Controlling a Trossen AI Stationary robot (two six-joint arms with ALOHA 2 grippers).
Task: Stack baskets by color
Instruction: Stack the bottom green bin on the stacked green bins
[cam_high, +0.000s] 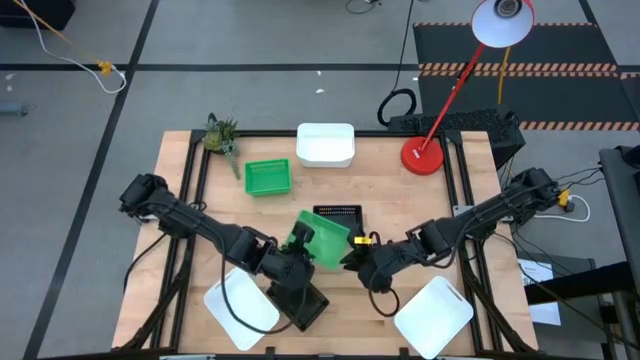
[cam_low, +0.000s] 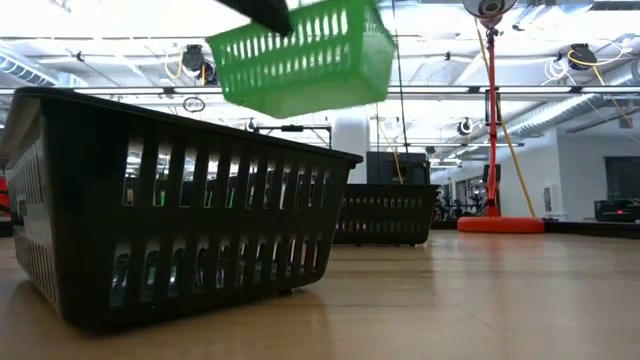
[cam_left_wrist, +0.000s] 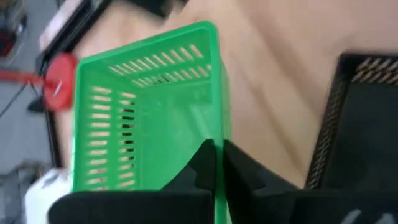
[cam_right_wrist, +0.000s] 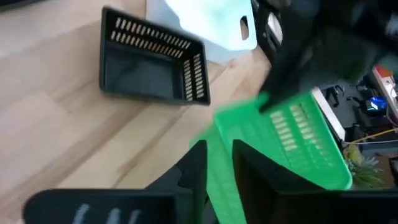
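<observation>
A green basket (cam_high: 322, 240) hangs tilted above the middle of the table, between my two grippers. My left gripper (cam_left_wrist: 217, 163) is shut on one of its walls. My right gripper (cam_right_wrist: 217, 165) is open, with a finger on either side of the opposite wall (cam_right_wrist: 219, 180). I cannot tell whether those fingers touch it. A second green basket (cam_high: 267, 177) and a white basket (cam_high: 325, 145) rest on their bottoms farther back. One black basket (cam_high: 338, 214) stands just behind the lifted one. Another black basket (cam_high: 306, 305) stands near the front. My left gripper pinches the rim of the green basket's side wall (cam_left_wrist: 216, 134) near a corner, one finger inside the basket and one outside. The fingers slant down from the table's near left. The basket (cam_low: 300, 55) is lifted clear of the table, tilted, with its opening turned up.
Two white baskets (cam_high: 240, 300) (cam_high: 435, 315) lie at the front left and front right. The red lamp base (cam_high: 422, 155) stands at the back right and a small plant (cam_high: 220, 135) at the back left. In the low view the near black basket (cam_low: 170, 210) fills the left foreground.
</observation>
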